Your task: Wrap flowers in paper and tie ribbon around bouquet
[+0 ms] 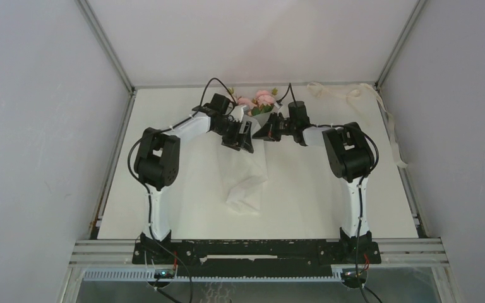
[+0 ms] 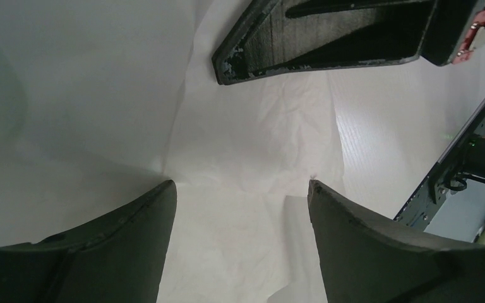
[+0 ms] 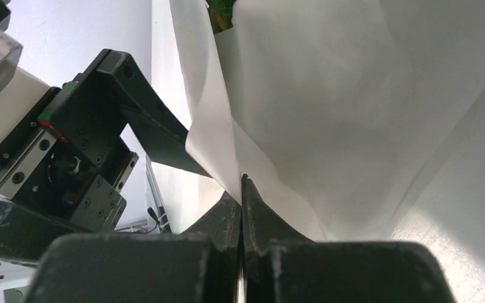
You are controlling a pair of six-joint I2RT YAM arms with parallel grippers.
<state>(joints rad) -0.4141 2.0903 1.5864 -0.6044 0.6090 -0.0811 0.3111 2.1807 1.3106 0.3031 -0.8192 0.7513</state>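
Lying at the far middle of the tabletop (image 1: 183,202): flowers (image 1: 262,100), pink blooms away from the arms, stems sheathed in paper (image 1: 246,180) that trails creased toward the arm bases. Right hand (image 3: 241,183): clenched on a fold of the paper beside the blooms. Left hand (image 2: 241,184): released, fingers (image 2: 132,240) spread above the paper. Ribbon (image 1: 391,136): limp along far right edge, well apart.

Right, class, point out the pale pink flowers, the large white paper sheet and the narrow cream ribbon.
Pale pink flowers (image 1: 262,99): top external view, the blooms.
Large white paper sheet (image 1: 246,183): top external view, crumpled near end.
Narrow cream ribbon (image 1: 353,92): top external view, loop by far edge.
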